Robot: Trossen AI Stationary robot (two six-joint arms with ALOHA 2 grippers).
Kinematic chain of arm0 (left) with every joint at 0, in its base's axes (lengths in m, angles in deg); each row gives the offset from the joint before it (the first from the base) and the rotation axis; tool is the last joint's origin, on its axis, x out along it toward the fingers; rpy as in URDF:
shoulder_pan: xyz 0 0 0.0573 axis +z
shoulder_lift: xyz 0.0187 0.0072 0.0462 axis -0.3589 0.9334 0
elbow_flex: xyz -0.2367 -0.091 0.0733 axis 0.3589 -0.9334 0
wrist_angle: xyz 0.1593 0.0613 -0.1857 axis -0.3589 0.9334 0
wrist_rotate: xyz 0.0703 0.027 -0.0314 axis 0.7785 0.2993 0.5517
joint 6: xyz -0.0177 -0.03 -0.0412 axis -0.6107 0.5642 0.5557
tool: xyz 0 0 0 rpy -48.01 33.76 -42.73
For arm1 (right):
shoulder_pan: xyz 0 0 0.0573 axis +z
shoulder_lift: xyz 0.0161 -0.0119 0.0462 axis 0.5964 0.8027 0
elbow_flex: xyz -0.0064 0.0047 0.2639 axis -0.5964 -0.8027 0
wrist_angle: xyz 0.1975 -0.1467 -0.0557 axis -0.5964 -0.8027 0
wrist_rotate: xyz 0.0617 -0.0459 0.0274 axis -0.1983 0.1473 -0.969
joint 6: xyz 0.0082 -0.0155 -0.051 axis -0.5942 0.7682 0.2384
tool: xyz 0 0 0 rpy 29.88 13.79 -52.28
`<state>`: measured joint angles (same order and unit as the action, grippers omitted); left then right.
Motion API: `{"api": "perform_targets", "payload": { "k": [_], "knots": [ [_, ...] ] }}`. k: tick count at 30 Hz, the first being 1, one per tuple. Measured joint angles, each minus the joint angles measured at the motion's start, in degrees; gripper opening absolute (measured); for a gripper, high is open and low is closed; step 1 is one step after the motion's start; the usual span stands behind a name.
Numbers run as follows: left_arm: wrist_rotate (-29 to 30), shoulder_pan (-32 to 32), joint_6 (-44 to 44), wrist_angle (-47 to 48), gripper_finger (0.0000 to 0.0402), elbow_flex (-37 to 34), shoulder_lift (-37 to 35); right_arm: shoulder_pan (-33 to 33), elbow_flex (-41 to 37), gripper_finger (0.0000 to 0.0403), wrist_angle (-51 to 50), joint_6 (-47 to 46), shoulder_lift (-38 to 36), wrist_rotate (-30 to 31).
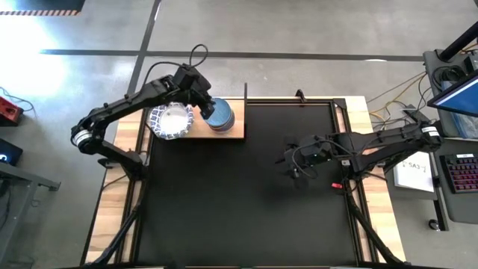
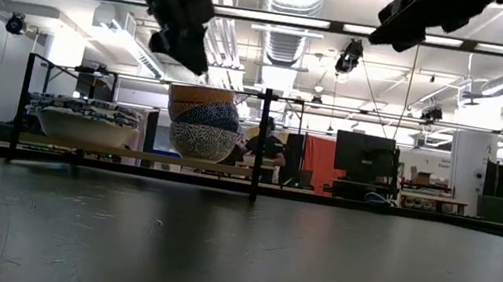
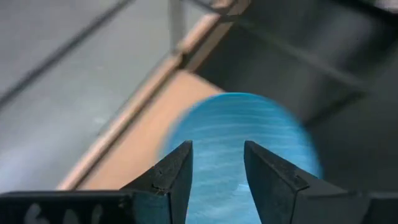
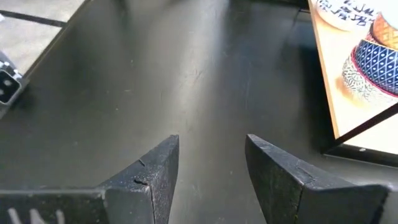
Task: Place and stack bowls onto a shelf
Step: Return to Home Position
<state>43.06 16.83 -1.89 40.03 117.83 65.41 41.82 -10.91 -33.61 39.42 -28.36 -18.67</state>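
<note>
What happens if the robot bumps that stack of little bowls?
It might topple: the stack is several bowls high and narrows at the bottom. It looks like hard glazed pottery, so it could chip. It sits near the shelf's end, under the left gripper, so a shove might send it off.
</note>
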Motion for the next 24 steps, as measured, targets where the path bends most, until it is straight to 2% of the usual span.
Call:
{"api": "perform_targets", "payload": {
  "k": [3, 5, 14, 21, 24],
  "knots": [
    [-6.9, -0.8, -0.1, 1.4, 0.0126, 1.2, -0.2, -0.2, -3.1, 0.0173, 4.4, 0.0, -0.3, 0.0],
    [-8.8, -1.6, -0.1, 1.9, 0.0126, 1.4, -0.5, -0.3, -5.5, 0.0173, 6.8, -0.5, -0.5, 0.0],
    [-9.0, -8.4, 1.5, 2.4, 0.0126, 1.3, -5.4, -1.6, -14.4, 0.0173, 15.4, -3.1, -2.2, -0.2],
    [-8.9, -17.0, 3.3, 4.0, 0.0126, 0.9, -12.7, -3.7, -21.4, 0.0173, 21.6, -5.2, -8.8, 0.0],
    [-5.9, -21.0, 3.8, 4.5, 0.0126, 0.5, -16.2, -4.6, -25.0, 0.0173, 25.3, -6.0, -12.3, 0.0]
  ]
}}
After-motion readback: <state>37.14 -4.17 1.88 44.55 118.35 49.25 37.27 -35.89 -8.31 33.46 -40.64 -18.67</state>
